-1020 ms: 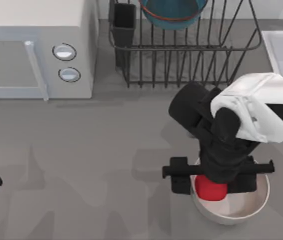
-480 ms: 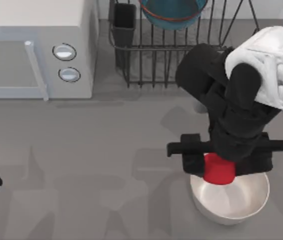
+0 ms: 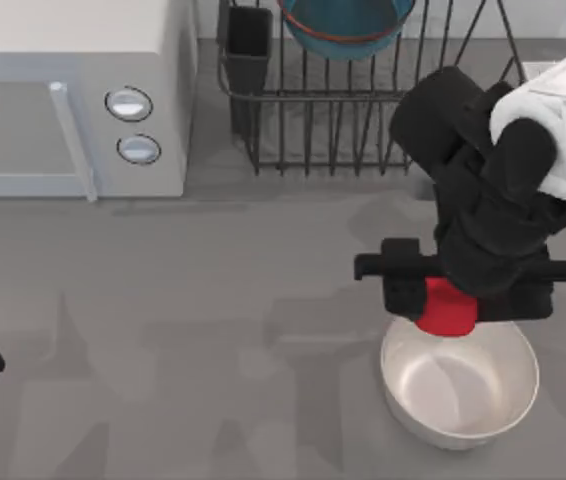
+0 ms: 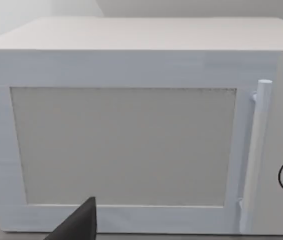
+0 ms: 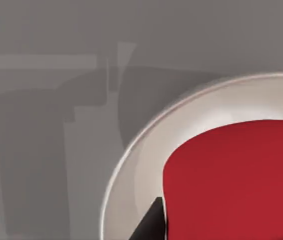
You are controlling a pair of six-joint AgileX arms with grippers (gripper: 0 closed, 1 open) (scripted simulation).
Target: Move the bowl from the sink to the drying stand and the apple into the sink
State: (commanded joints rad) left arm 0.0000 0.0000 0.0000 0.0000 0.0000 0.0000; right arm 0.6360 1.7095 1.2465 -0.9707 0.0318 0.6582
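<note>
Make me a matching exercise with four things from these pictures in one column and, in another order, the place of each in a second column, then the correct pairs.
1. bowl
2. apple
3. white bowl
4. microwave

A. on the table, nothing inside it
B. at the table's left
C. in the drying stand
D. held in the right gripper, over the white bowl's far rim

Pairs: 1-C, 2-D, 3-A, 4-B

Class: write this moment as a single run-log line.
right gripper: shut on apple, above white bowl | blue bowl: in rack | left arm: parked, left edge
</note>
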